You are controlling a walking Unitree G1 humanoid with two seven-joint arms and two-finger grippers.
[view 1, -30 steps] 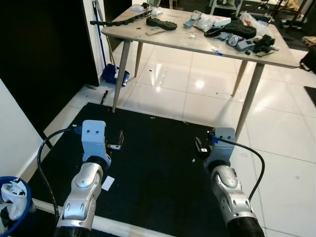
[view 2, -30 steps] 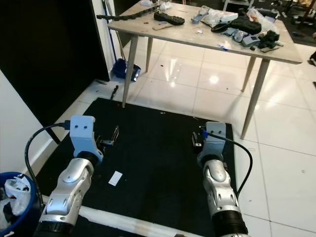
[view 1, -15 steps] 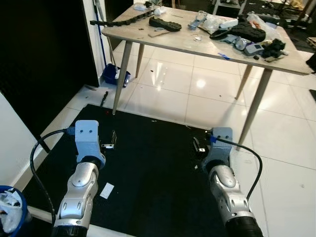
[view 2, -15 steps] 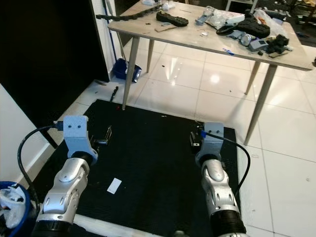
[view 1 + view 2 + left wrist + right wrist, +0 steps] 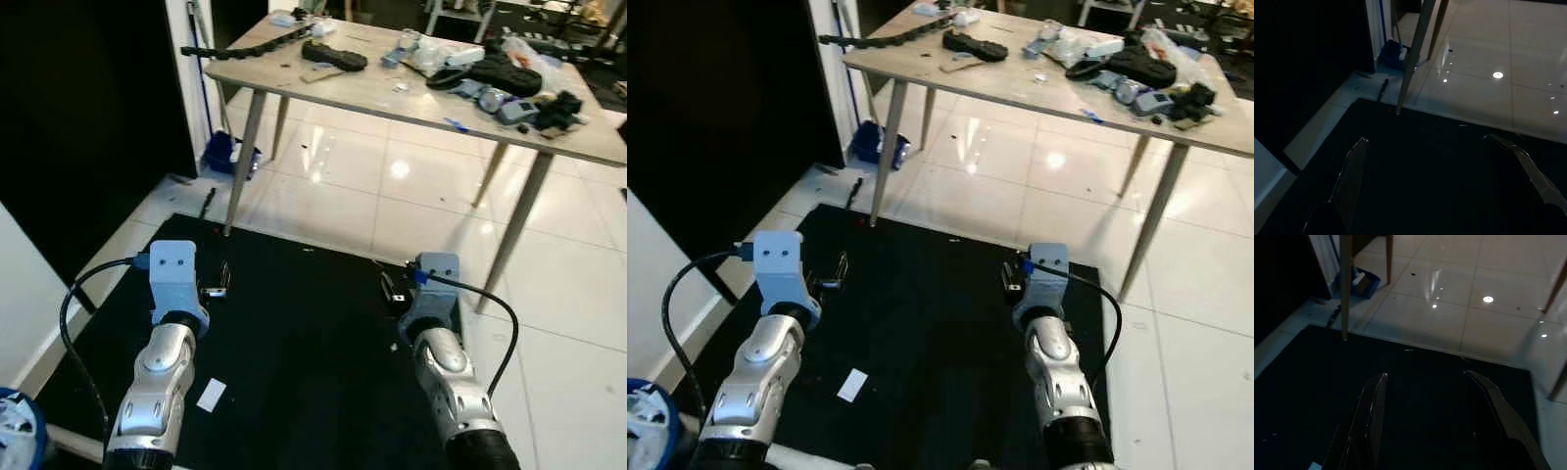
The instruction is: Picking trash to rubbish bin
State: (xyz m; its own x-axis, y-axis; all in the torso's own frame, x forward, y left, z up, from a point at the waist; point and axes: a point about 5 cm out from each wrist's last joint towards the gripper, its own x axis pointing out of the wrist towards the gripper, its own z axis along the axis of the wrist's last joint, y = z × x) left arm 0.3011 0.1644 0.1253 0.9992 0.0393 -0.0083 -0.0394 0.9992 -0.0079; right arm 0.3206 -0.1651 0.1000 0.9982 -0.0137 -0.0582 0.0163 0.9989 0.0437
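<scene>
The camera has moved forward, so the blue rubbish bin [image 5: 18, 434] now sits cut off at the near-left corner. The left gripper [image 5: 1442, 171] and right gripper [image 5: 1432, 411] hover empty, fingers apart, over the black mat [image 5: 304, 333]. The robot seems to be searching; next it likely drives on towards the table.

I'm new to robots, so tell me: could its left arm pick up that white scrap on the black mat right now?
Probably not. The white scrap lies on the black mat far below the left arm, nothing covers it, and the left gripper is open, though held above it.

You have two grippers, left gripper [image 5: 217, 284] and right gripper [image 5: 389, 291], one black mat [image 5: 304, 343], one table [image 5: 411, 93], one white scrap [image 5: 211, 395], one blue bin [image 5: 20, 436], one blue dustpan [image 5: 227, 154].
</scene>
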